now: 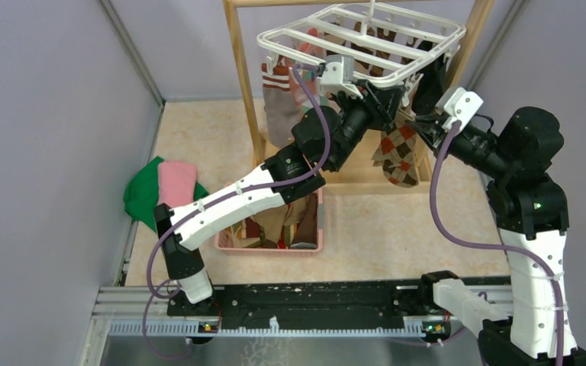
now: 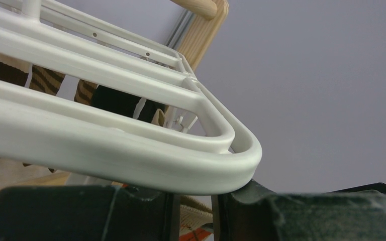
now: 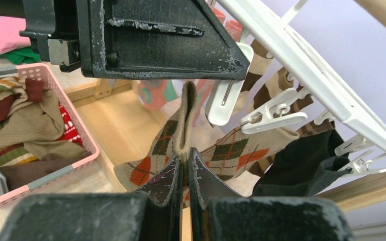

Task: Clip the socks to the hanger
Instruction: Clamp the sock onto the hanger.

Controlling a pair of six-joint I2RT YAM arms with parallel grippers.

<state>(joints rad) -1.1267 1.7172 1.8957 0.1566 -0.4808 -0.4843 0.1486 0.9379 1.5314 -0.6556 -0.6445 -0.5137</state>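
- right wrist view: my right pincer (image 3: 186, 158) is pinching shut on the ribbed cuff of the argyle sock (image 3: 231, 150). the folded edge is standing straight up above the tips, and the rest is draping away below and to the right of them.
- the sock is looking soft, light and limp, so i am expecting it to sag and fold wherever nothing is supporting it.
- i am judging the cuff to be the best place to hold: it is thicker, ribbed and less likely to slide. gripping close to the edge is leaving a short stub free for a clip to bite.
- directly above the pincer, the left gripper (image 2: 191, 216) is hovering, and a white clip (image 3: 227, 88) is hanging just up and to the right of my tips, beside the raised cuff.
- left wrist view is showing that gripper's jaws at a narrow gap under the hanger (image 3: 301, 55) rim, and i cannot tell whether they are squeezing anything.
- the hanger is running above and to the right of the pincer. more clips (image 3: 271, 114) are dangling beneath it, and a black sock (image 3: 301, 165) is hanging off to the right.
- the pink basket (image 3: 88, 145), holding more socks (image 3: 25, 115), is sitting low to the pincer's left.
- i am thinking the frame is light and free to swing, so a hard push upward could be nudging the clip away from the cuff.
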